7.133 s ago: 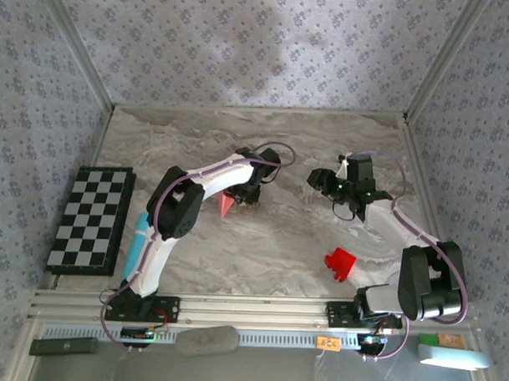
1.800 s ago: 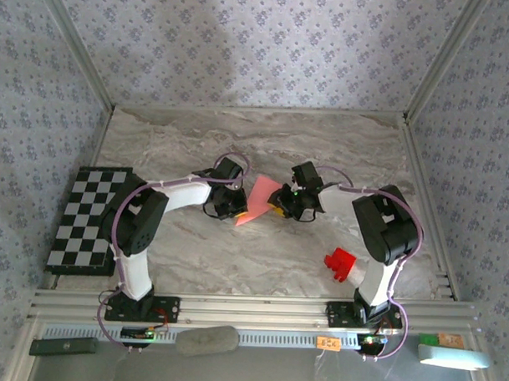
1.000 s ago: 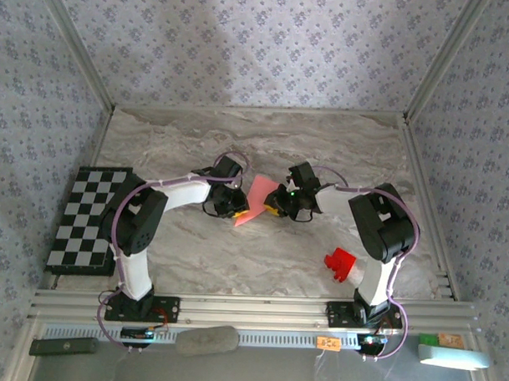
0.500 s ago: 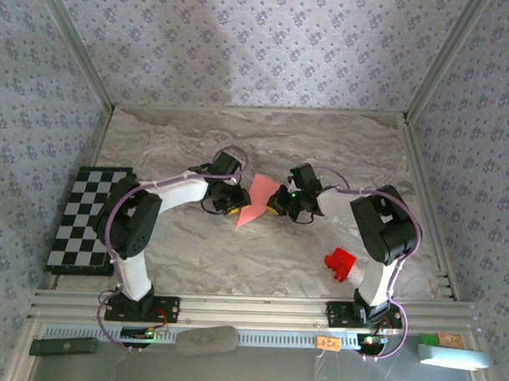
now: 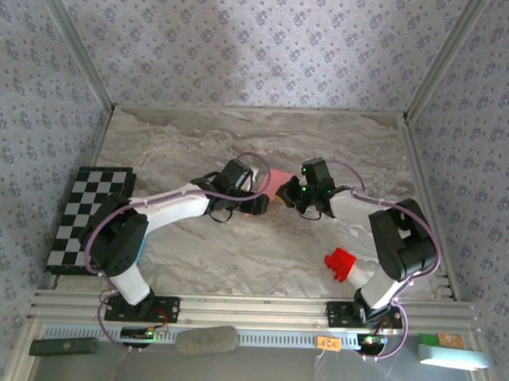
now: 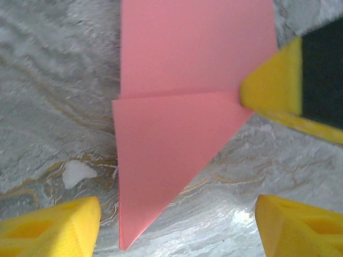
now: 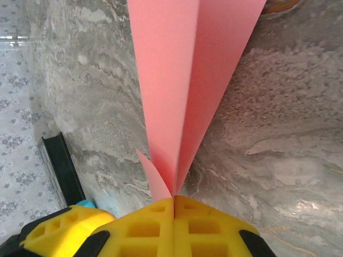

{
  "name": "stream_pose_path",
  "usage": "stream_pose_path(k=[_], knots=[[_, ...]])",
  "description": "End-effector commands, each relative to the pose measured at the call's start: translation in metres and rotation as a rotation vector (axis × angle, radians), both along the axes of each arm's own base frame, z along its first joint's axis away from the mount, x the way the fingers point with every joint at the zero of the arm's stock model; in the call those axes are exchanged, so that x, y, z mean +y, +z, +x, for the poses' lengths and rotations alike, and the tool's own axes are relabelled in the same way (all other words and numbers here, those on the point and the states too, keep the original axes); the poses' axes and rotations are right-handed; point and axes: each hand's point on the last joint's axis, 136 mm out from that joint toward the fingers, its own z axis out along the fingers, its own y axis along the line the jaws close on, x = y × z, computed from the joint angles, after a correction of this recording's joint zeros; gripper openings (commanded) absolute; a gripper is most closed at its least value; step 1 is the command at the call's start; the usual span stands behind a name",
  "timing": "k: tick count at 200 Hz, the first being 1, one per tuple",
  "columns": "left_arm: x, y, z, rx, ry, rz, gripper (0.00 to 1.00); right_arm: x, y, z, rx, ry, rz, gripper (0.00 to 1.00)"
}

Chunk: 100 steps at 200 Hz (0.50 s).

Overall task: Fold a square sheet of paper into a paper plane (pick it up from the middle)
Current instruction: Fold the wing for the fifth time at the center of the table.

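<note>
The pink paper point(image 5: 276, 182) is folded along a centre crease, with a triangular flap ending in a point point(image 6: 161, 160). It lies mid-table between the two grippers. My right gripper point(image 5: 288, 194) is shut on one end of it, and the folded layers fan out from its closed yellow pads point(image 7: 174, 201). My left gripper point(image 5: 252, 200) hovers low over the pointed end point(image 6: 177, 225). It is open, with its yellow fingertips point(image 6: 51, 227) either side of the tip and not touching it. A yellow fingertip of the right gripper point(image 6: 268, 91) meets the paper's right edge.
A small red block point(image 5: 340, 263) sits on the marble table point(image 5: 194, 247) near the right arm's base. The black-and-white chequered board point(image 5: 90, 218) lies at the left edge. Patterned walls enclose the back and sides.
Both grippers and the paper have shifted right and slightly back over the last second. The left arm has stretched further right, and less of the paper shows between the grippers.
</note>
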Motion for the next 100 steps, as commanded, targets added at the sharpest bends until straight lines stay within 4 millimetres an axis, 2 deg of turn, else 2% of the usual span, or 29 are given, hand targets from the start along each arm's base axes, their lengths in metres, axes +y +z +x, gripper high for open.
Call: stream_pose_path(k=[1, 33, 52, 100], knots=[[-0.012, 0.011, 0.012, -0.194, -0.161, 0.054, 0.75, -0.009, 0.002, -0.002, 0.03, -0.045, 0.002, 0.02], [-0.022, 0.003, 0.006, -0.29, -0.315, 0.11, 0.7, -0.011, 0.004, 0.0, 0.047, -0.06, 0.019, 0.02], [-0.027, -0.002, -0.001, -0.353, -0.43, 0.16, 0.62, -0.014, 0.006, 0.001, 0.053, -0.068, 0.026, 0.02], [-0.028, -0.014, 0.003, -0.42, -0.507, 0.228, 0.63, -0.018, 0.01, 0.001, 0.064, -0.077, 0.052, 0.02]])
